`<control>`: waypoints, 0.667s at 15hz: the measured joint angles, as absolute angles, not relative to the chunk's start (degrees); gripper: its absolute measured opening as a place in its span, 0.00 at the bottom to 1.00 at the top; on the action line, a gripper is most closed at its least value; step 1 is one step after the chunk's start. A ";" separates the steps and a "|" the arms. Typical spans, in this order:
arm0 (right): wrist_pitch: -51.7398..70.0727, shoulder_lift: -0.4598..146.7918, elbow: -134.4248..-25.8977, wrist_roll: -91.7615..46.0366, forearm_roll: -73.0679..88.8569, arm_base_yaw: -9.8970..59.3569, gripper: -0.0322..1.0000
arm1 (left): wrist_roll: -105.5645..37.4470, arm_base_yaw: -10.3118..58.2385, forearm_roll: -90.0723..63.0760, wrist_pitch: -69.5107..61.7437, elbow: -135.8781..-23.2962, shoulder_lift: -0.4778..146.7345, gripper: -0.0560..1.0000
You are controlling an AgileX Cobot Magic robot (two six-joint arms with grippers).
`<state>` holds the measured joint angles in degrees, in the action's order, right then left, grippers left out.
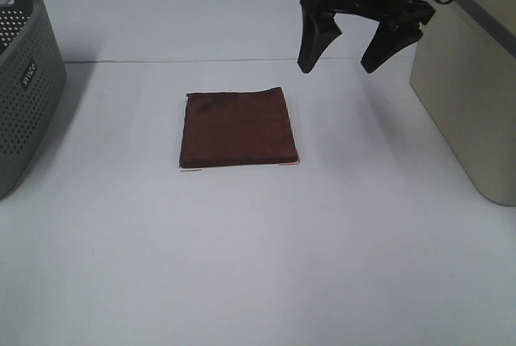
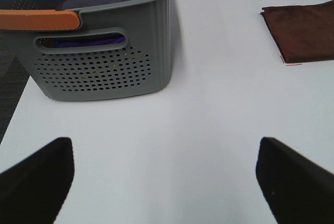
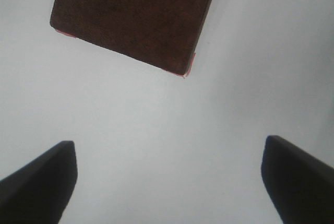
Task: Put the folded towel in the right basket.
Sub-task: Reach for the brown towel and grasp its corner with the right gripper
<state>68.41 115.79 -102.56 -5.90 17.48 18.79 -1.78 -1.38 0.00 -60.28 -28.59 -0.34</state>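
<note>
A folded dark brown towel [image 1: 237,127] lies flat on the white table in the middle of the exterior view. It also shows in the right wrist view [image 3: 133,16] and at the edge of the left wrist view [image 2: 305,31]. My right gripper [image 1: 340,65] is open and empty, hovering above the table behind and to the right of the towel, apart from it. The beige right basket [image 1: 468,80] stands at the right edge. My left gripper [image 2: 164,182] is open and empty over bare table; it is out of the exterior view.
A grey perforated basket [image 1: 20,88] stands at the left edge; in the left wrist view [image 2: 104,67] it has an orange handle and holds blue cloth. The table's far edge runs behind the towel.
</note>
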 joint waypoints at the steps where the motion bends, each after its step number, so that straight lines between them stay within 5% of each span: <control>1: 67.61 117.74 -103.42 -5.90 18.62 18.79 0.92 | -1.78 -1.38 0.00 -60.28 -28.59 -0.34 0.89; 10: 61.94 130.12 -104.56 -13.98 38.62 14.84 0.89 | -1.78 -1.38 0.00 -60.28 -28.59 -0.34 0.89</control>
